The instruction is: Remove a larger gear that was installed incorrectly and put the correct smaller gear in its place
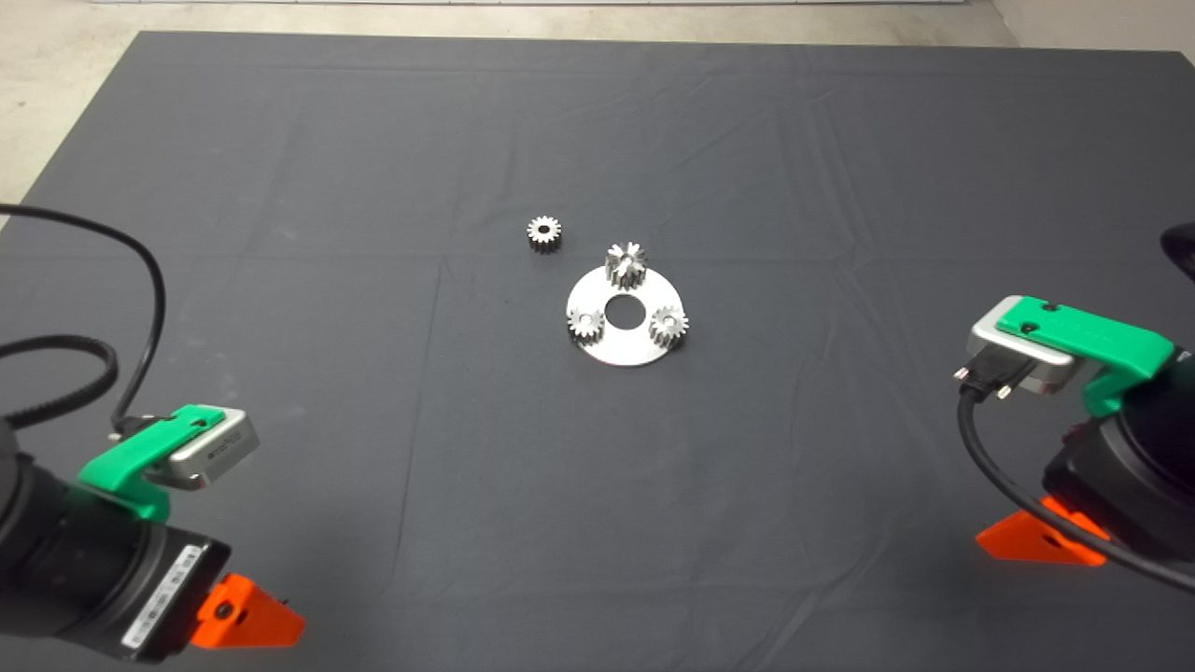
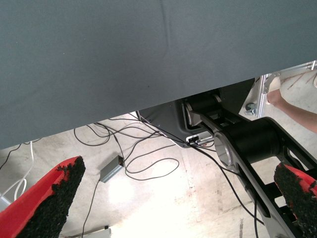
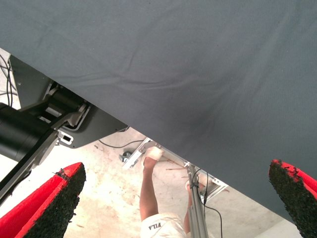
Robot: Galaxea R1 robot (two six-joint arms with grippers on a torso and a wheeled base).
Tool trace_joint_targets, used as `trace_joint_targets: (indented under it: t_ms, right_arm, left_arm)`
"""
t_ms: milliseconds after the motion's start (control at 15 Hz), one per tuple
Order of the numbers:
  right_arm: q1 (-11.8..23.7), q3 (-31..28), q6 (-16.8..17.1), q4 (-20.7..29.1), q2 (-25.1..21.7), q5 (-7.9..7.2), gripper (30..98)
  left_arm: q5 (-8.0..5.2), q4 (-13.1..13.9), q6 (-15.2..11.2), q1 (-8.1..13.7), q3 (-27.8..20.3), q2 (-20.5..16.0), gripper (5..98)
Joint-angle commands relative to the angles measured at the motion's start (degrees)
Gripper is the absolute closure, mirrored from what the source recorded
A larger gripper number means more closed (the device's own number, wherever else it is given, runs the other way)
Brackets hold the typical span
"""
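Note:
A round silver plate (image 1: 624, 343) with a centre hole lies mid-mat. The larger gear (image 1: 625, 264), tall with slanted teeth, stands on the plate's far edge. Two small gears with shiny pins (image 1: 585, 323) (image 1: 668, 325) sit on its left and right. The smaller gear (image 1: 543, 231) lies alone on the mat, left of and beyond the plate. My left gripper (image 1: 247, 616) waits at the lower left, open and empty, its fingers (image 2: 49, 198) wide apart. My right gripper (image 1: 1032, 539) waits at the lower right, open and empty, its fingers (image 3: 47, 203) wide apart.
The dark mat (image 1: 373, 187) covers the table. The wrist views show the mat's edge, the robot's base (image 2: 247, 144), cables on the floor (image 2: 143, 158), and a person's legs (image 3: 148, 188) and feet (image 2: 277, 96).

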State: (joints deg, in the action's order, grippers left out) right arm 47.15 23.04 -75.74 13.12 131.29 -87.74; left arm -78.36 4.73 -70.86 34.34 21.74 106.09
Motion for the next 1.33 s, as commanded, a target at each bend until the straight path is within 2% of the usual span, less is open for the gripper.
trace_joint_targets:
  t_ms: [0,267,400,467,533,600,733,933,1267]
  right_arm:
    - [0.8,-0.2,-0.3,1.7,0.5,-0.07,30.8]
    - [0.8,0.1,-0.3,1.5,0.5,-0.56,30.8]
    - [0.8,1.2,0.2,1.5,1.9,-2.80,30.8]
    - [0.7,3.0,0.5,1.2,2.5,-4.66,30.8]
    - [0.6,4.9,0.7,0.4,2.6,-5.34,30.8]
    - [-0.3,6.9,1.4,-1.8,2.7,-5.34,30.8]
    - [-2.1,12.1,5.3,-6.2,3.4,-5.34,30.8]
    - [-3.1,22.1,11.0,-6.8,7.5,-5.34,30.8]
    - [-5.8,39.3,16.7,-8.1,19.4,-4.90,30.8]
  left_arm:
    - [-0.13,0.9,-0.2,0.6,-0.9,-0.5,5.4]
    - [-0.13,0.9,-0.1,0.6,-0.9,-0.8,5.4]
    - [-0.13,0.9,0.2,0.6,-0.9,-0.4,5.4]
    - [-0.13,0.9,0.2,0.6,-0.9,-0.2,5.4]
    - [-0.13,0.9,0.2,0.6,-0.9,-0.1,5.4]
    - [-0.13,0.9,0.3,0.6,-0.9,-0.1,5.4]
    - [-0.04,0.9,0.4,0.6,-0.9,-0.1,5.4]
    - [-0.04,0.9,0.3,0.6,-0.9,-0.1,5.4]
    - [0.05,0.9,0.3,0.6,-0.9,0.1,5.4]
